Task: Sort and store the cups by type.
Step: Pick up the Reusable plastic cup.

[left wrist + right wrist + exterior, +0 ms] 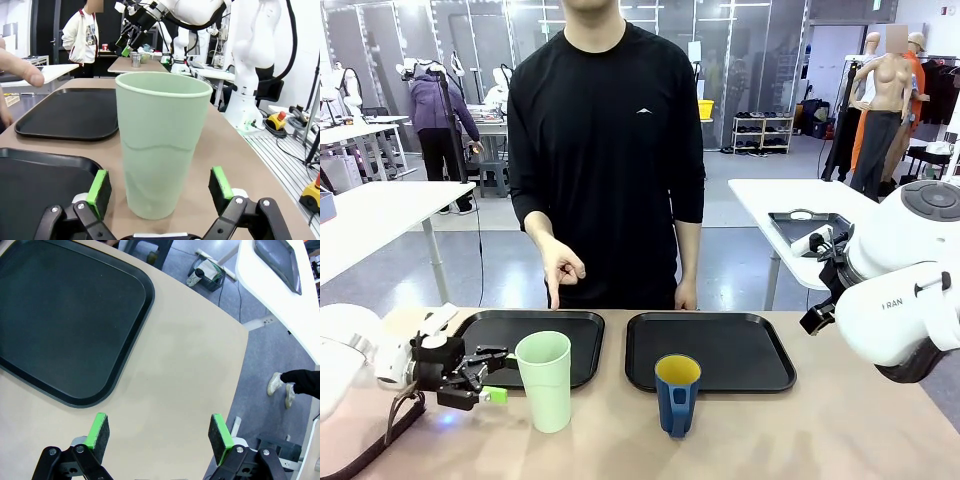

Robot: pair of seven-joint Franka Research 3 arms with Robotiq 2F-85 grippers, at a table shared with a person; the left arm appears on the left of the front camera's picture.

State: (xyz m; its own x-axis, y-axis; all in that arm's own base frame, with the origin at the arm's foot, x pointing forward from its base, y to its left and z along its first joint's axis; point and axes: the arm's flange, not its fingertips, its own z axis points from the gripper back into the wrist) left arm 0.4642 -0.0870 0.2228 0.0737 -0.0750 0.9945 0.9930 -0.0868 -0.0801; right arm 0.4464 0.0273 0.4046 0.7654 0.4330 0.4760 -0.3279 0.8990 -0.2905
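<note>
1. Bench (620, 440): a tan surface carrying two black trays and both cups. A person (605, 150) in a black top stands at its far side.

2. Right arm (910, 300): a white casing at the right edge of the front view, raised above the bench.

3. Left tray (582, 345) and right tray (730, 352): they lie side by side along the far half of the bench, with a narrow gap between them. Both hold nothing.

4. Green tumbler (545, 382): upright on the bench, on the robot's side of the left tray and just beside its near rim.

5. Blue mug (677, 395): upright on the bench, on the robot's side of the right tray. Its inside is yellow and its handle faces the robot.

6. Left hand (492, 375): low over the bench, just left of the tumbler. In the left wrist view the left hand (160, 187) has its jaws wide. The tumbler (162, 150) stands just ahead of the green pads (98, 192), not yet between them.

7. Right hand (159, 432): jaws wide, holding nothing. It looks down on bare bench beside a tray corner (107, 385).

8. Person's hand (560, 265): one finger points down at the far rim of the left tray.
</note>
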